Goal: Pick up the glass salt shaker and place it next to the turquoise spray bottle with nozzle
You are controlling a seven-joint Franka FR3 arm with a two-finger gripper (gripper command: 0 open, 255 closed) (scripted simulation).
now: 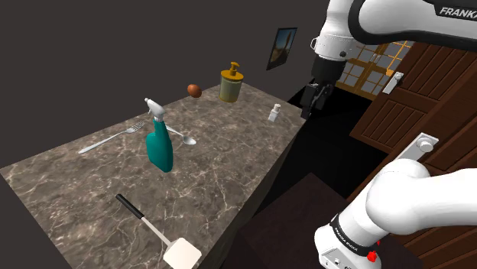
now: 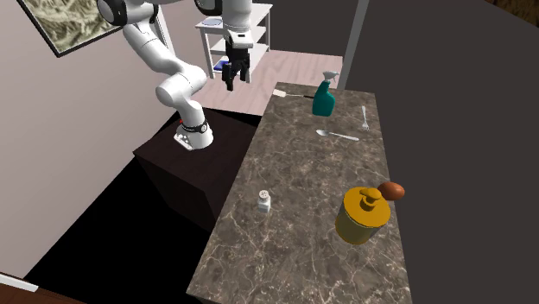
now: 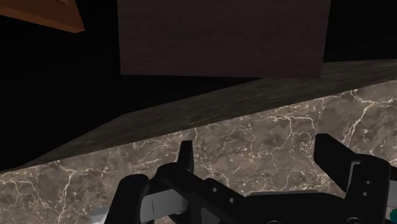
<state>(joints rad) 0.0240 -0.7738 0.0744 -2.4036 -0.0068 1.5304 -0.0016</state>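
The small clear salt shaker [image 1: 274, 113] with a white cap stands upright near the marble counter's edge; it also shows in the second exterior view [image 2: 263, 202]. The turquoise spray bottle [image 1: 159, 140] with a white nozzle stands upright farther along the counter [image 2: 324, 98], well away from the shaker. My black gripper [image 1: 311, 111] hangs in the air just past the counter's edge, above and to the shoulder view's right of the shaker, touching nothing [image 2: 231, 84]. In the wrist view the gripper [image 3: 261, 159] is open, its fingers [image 3: 186, 156] apart over the marble with nothing between them.
On the counter [image 1: 222, 183] are a yellow soap dispenser [image 1: 231, 84], a brown round object [image 1: 194, 90], a fork [image 1: 113, 138], a spoon [image 1: 183, 138] by the spray bottle, and a black-handled white spatula [image 1: 159, 234]. A dark stand box [image 2: 186, 164] sits beside the counter.
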